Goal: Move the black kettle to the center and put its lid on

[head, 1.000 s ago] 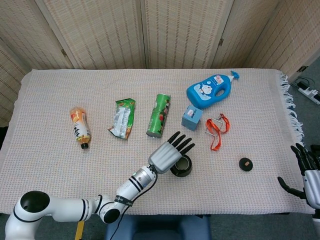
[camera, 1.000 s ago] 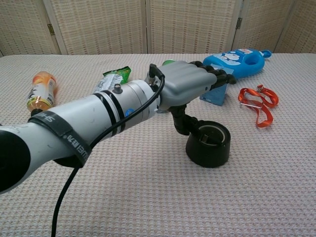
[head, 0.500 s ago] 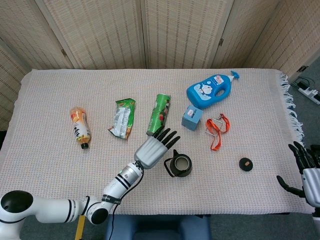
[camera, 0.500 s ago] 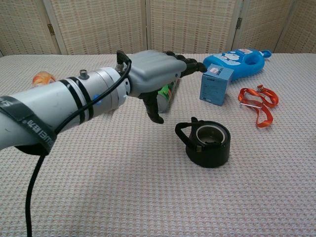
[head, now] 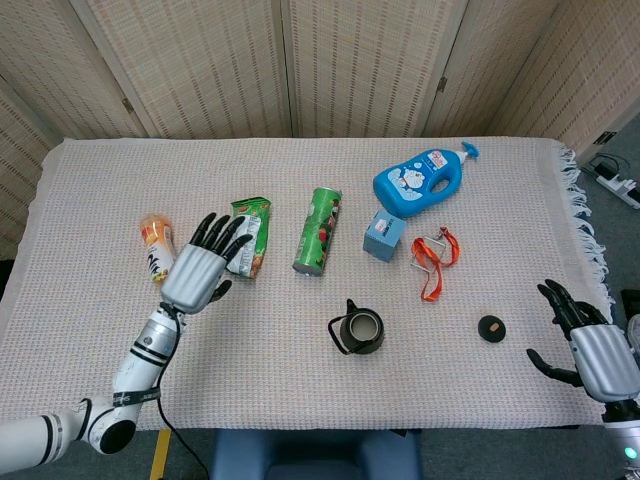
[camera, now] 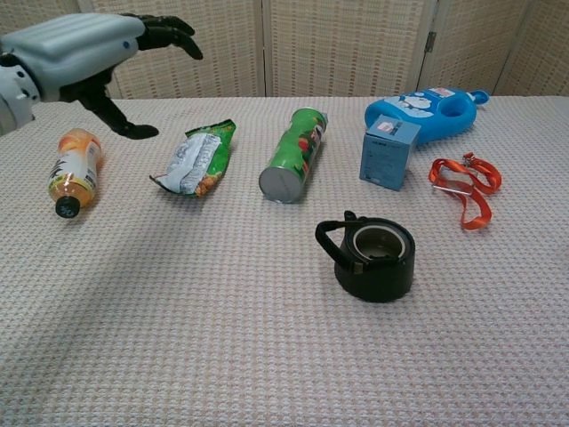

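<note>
The black kettle [head: 358, 331] stands open near the table's front edge, about midway along; its small lid [head: 490, 327] lies toward the right edge. Both look rigid and light; the lid needs a fingertip pinch. The left hand [head: 198, 270] and right hand [head: 592, 352] are spread, holding nothing.

Bright, even light, soft shadows (no glare), both views sharp.
</note>
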Available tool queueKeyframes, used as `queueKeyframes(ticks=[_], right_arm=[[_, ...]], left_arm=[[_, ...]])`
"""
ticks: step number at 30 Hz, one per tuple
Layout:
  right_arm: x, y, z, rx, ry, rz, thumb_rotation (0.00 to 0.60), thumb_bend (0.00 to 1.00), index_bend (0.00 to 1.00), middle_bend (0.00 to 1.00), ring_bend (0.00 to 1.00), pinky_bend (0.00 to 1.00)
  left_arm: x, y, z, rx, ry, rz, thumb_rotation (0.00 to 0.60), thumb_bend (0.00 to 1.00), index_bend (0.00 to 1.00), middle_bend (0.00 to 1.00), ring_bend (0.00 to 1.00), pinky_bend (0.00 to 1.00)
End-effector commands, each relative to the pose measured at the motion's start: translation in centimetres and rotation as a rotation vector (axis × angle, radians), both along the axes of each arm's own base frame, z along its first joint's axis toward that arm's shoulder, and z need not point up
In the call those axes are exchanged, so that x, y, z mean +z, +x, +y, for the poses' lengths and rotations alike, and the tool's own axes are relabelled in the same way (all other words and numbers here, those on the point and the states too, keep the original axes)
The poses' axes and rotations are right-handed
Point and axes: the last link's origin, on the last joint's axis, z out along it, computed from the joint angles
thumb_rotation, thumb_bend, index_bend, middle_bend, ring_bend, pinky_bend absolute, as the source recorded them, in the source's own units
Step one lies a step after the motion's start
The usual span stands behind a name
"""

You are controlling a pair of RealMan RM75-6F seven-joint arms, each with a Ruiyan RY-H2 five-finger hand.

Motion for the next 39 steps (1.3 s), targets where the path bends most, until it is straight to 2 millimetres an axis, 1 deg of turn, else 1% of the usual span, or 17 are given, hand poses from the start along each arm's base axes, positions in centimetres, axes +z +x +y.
queueKeyframes(ticks=[1,5,8,12,16,22,24,26,31,36,39], right_arm=[[-0.3,0.5,-0.3,0.019,0.026,0.009,0.600,0.31,0.00,0.11,0.49,0.34],[-1.0,1.1,-0.9,0.044,0.088,0.044,0.600,0.31,0.00,0.11,0.59,0.45],[-1.9,1.4,-1.5,0.046,0.146,0.067,0.600,0.31,0.00,0.11,0.63,0.50],[-3.3,1.6,-2.4,0.023,0.199,0.070,0.600,0.31,0.00,0.10,0.67,0.56],[-4.7,1.3,-3.5,-0.014,0.261,0.116,0.600,0.31,0.00,0.09,0.68,0.58],[-6.3,0.2,-4.9,-0.079,0.305,0.173,0.600,0.31,0.00,0.10,0.67,0.58],[-6.9,-0.3,-5.4,-0.104,0.317,0.173,0.600,0.31,0.00,0.11,0.66,0.58],[-7.4,-0.8,-5.9,-0.124,0.328,0.179,0.600,0.31,0.00,0.15,0.66,0.58],[-8.5,-1.7,-6.7,-0.130,0.344,0.220,0.600,0.31,0.05,0.19,0.72,0.59],[-9.3,-2.5,-7.2,-0.143,0.342,0.250,0.600,0.31,0.09,0.21,0.78,0.66],[-9.8,-3.0,-7.3,-0.152,0.352,0.259,0.600,0.31,0.10,0.21,0.79,0.67]], left_arm=[[2.4,-3.3,-1.3,0.047,0.028,-0.005,0.600,0.23,0.18,0.03,0.03,0.00],[4.9,-6.9,-2.5,0.121,0.065,-0.020,0.600,0.23,0.20,0.06,0.04,0.00],[6.0,-9.1,-3.7,0.166,0.086,-0.027,0.600,0.23,0.20,0.07,0.05,0.00],[7.0,-11.2,-5.4,0.213,0.112,-0.058,0.600,0.23,0.21,0.08,0.05,0.00],[7.8,-12.8,-7.1,0.247,0.121,-0.070,0.600,0.23,0.22,0.09,0.06,0.00],[8.5,-13.8,-8.4,0.269,0.116,-0.085,0.600,0.23,0.23,0.09,0.06,0.00],[8.5,-14.0,-8.7,0.275,0.106,-0.098,0.600,0.23,0.24,0.09,0.06,0.00],[8.4,-14.1,-8.9,0.277,0.095,-0.107,0.600,0.23,0.24,0.09,0.06,0.00],[8.4,-14.0,-9.0,0.269,0.091,-0.109,0.600,0.23,0.25,0.09,0.06,0.00],[8.4,-14.1,-9.2,0.270,0.092,-0.117,0.600,0.23,0.25,0.09,0.06,0.00],[8.4,-14.2,-9.2,0.276,0.089,-0.121,0.600,0.23,0.25,0.09,0.06,0.00]])
